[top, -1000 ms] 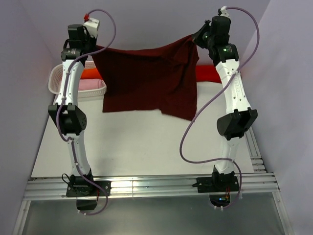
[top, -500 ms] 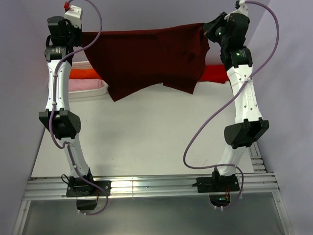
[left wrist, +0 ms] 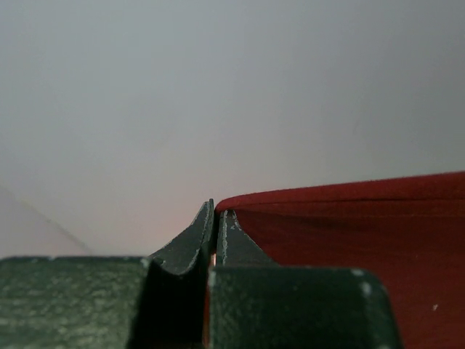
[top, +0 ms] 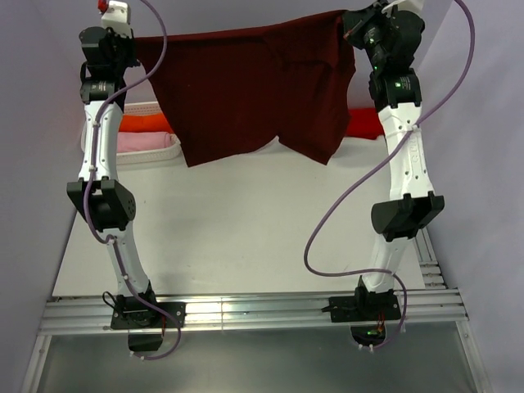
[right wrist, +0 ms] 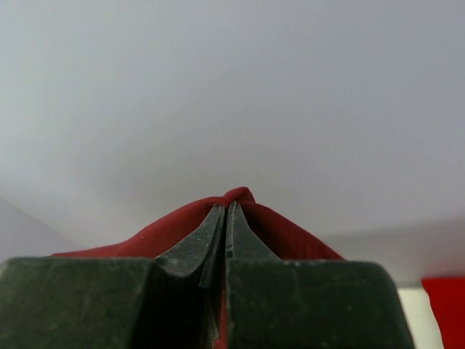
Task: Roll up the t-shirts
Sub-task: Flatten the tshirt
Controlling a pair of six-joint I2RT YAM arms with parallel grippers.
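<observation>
- White woven basket (top: 154, 155) at the far left of the pale table (top: 246, 237): an orange cloth (top: 144, 124) lies in it with a pink cloth (top: 144, 142) on its near side (whether these are shirts cannot be told).
- Left gripper (top: 136, 41), raised high at the far left: its dark fingers (left wrist: 190, 243) are pressed together with only a sliver between them, pinching the left top corner of the dark maroon cotton t-shirt (top: 246, 90).
- The maroon t-shirt hangs spread between both arms, well above the table's far part; its top edge is pulled nearly straight, and its lower edge is uneven, dipping about equally low at the left and right corners (it also covers part of the basket from above).
- Right gripper (top: 350, 22), raised high at the far right: fingers (right wrist: 247, 243) closed tight on a small peak of the shirt's right top corner.
- Bright red cloth (top: 365, 123) lies on the table at the far right, partly behind the right arm.
</observation>
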